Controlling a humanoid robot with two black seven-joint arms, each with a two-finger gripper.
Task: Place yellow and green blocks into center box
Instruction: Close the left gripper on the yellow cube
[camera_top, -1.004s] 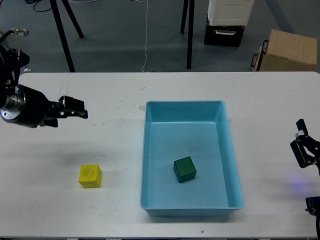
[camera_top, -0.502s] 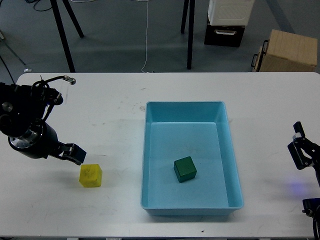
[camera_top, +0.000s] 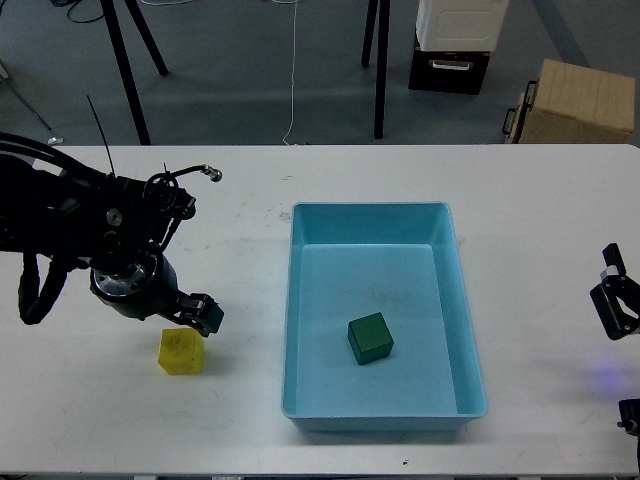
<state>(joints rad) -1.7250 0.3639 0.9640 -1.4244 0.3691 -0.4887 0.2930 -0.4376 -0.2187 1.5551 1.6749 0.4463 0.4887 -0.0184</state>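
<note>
The yellow block (camera_top: 181, 351) lies on the white table (camera_top: 240, 200), left of the light-blue center box (camera_top: 445, 225). The green block (camera_top: 370, 338) lies inside the box, on its floor near the middle. My left gripper (camera_top: 200, 315) hangs just above the upper right edge of the yellow block. It is dark and seen from above, so I cannot tell its fingers apart or whether it touches the block. My right gripper (camera_top: 615, 305) shows only in part at the table's right edge, far from both blocks, and its state is unclear.
Black cables (camera_top: 185, 180) loop off my left arm above the table. Beyond the far table edge stand tripod legs (camera_top: 380, 70), a black and white case (camera_top: 455, 45) and a cardboard box (camera_top: 580, 100) on the floor.
My left arm has swung from the far left toward the middle and down, bringing its gripper from well above the yellow block to right over it. The right gripper shifted slightly.
</note>
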